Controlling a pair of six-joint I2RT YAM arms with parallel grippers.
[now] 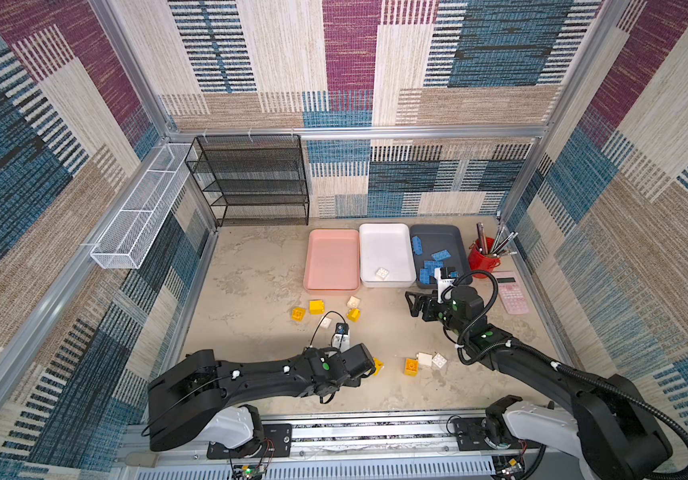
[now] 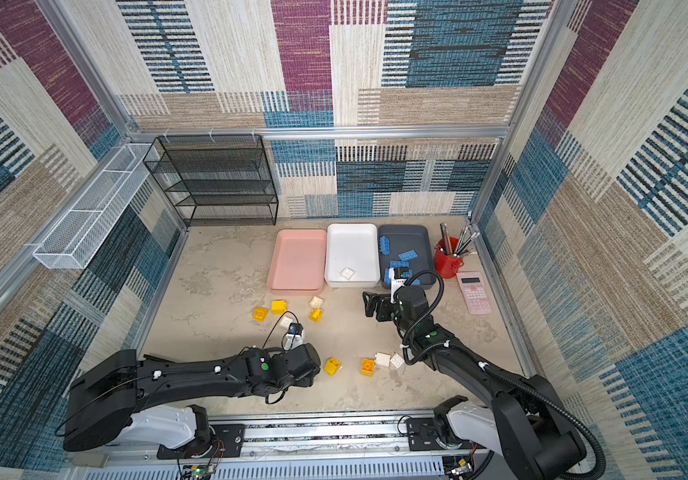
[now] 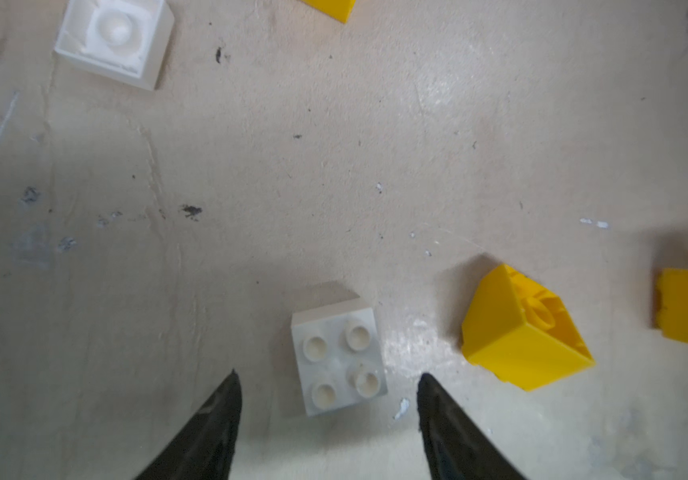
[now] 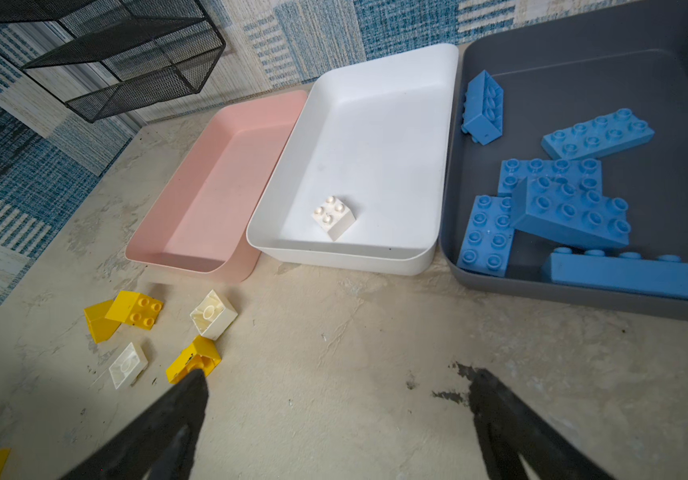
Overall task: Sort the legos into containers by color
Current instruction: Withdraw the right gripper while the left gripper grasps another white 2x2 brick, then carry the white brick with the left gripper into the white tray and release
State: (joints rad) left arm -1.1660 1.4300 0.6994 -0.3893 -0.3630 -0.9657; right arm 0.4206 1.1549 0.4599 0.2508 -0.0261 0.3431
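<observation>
Tabletop [image 3: 292,166]: lego [image 3: 340,357] between left pincer [image 3: 325,374] tips

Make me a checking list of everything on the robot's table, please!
Surface: beige tabletop, scuffed and stained.
Job's things: blue bricks in dark grey tray; one white brick in white tray; pink tray holds none; loose yellow bricks and loose white bricks on the tabletop.
Clutter: red pen cup, pink calculator, black mesh shelf, white wire basket.
Grippers: left claw open, astride a studs-up white brick, not touching; right claw open, holding nothing.
Cables: black cable arcs above the left arm; ribbed black hose loops off the right arm.
Surroundings: woven patterned walls, aluminium frame.
</observation>
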